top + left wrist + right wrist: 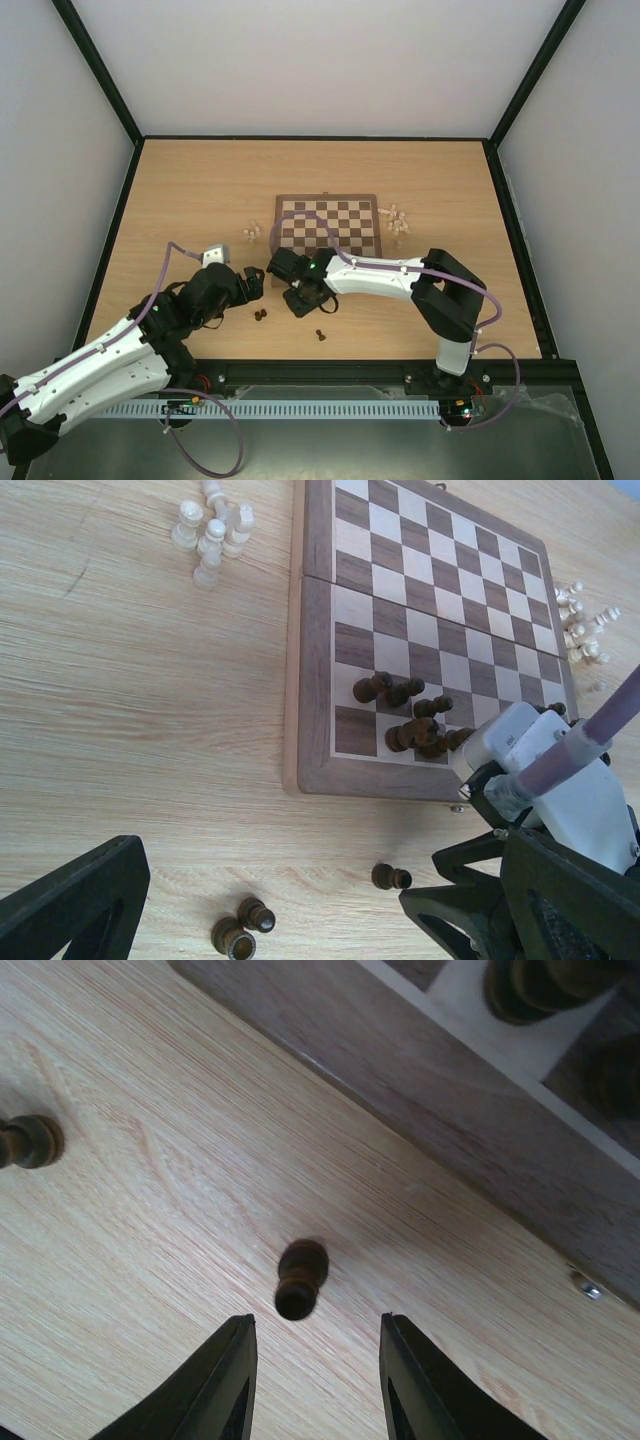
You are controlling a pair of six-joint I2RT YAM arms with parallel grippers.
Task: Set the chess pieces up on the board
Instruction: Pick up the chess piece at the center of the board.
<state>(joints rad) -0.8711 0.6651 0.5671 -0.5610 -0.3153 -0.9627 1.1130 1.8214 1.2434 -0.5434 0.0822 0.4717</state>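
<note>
The board (316, 670) is lying on the bench (130, 720), out past both arms in the middle. A small cluster of dark pieces (410, 720) is crowding its near left corner, some of them tipped against each other. The right tool (315, 1322) is hovering low over the bench just short of the board's near edge, its jaws standing partly apart and gripping nothing. A single dark piece (300, 1278) is sitting on the bare wood just ahead of the gap between the fingers (228, 1380), touching neither. A pair of dark pieces (243, 928) is resting farther left. The left tool (248, 274) is hanging over the bench to the left of the right one, spread wide and carrying nothing. Pale pieces are waiting in two groups, one (212, 530) left of the board, the other (583, 630) off its right side.
</note>
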